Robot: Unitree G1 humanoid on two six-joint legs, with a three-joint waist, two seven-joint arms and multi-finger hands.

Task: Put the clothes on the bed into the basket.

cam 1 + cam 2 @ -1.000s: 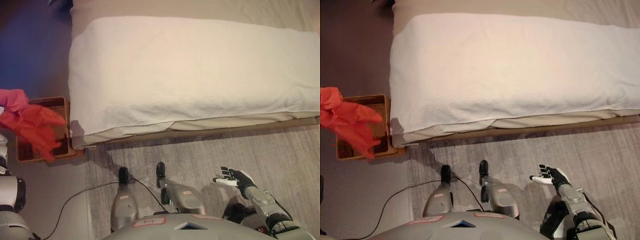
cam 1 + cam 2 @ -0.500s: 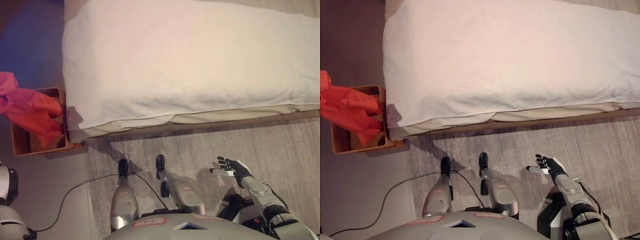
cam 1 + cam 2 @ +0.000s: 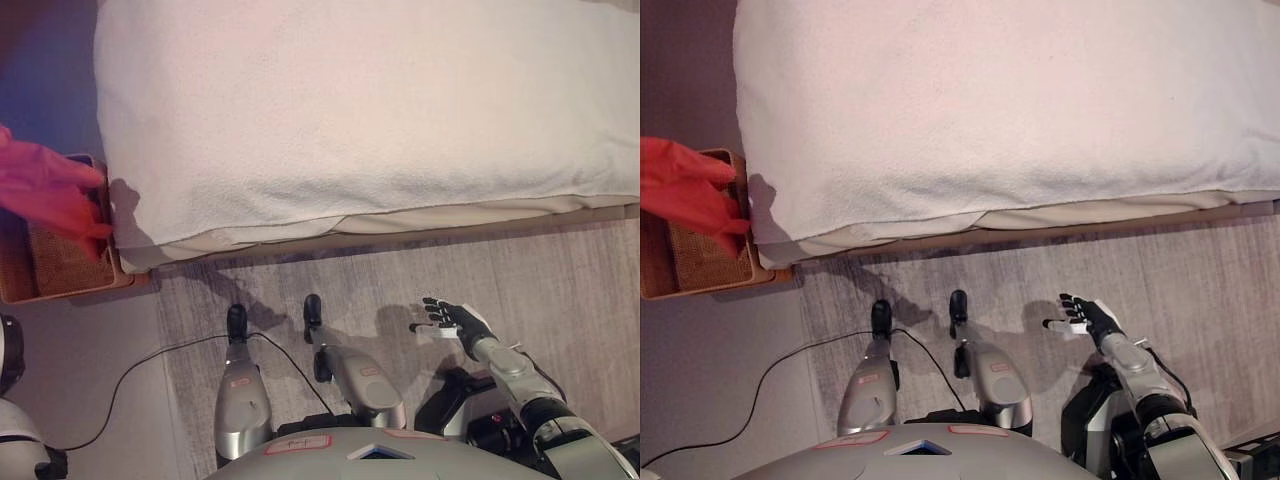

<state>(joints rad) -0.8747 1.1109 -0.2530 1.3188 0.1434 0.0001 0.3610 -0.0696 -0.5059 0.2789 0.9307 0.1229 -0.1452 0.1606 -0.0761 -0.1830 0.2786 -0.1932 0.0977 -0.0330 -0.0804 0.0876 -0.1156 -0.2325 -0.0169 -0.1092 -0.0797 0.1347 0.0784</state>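
A red cloth (image 3: 45,195) hangs over the brown woven basket (image 3: 62,289), which stands on the floor by the bed's left corner. The cloth runs off the view's left edge, so what holds it is hidden; it also shows in the right eye view (image 3: 685,192). My left hand shows in no view. My right hand (image 3: 448,318) is open and empty, held low over the rug at the lower right, away from the bed. The bed (image 3: 370,110) has a white cover with no clothes lying on it.
The basket (image 3: 700,288) stands tight against the bed's corner. A grey rug (image 3: 560,270) lies along the bed's near side, with bare floor (image 3: 90,370) to its left.
The camera has moved, so the whole picture has shifted. The red cloth now hangs over the basket's far part and is cut off more by the left edge. My right hand stays open.
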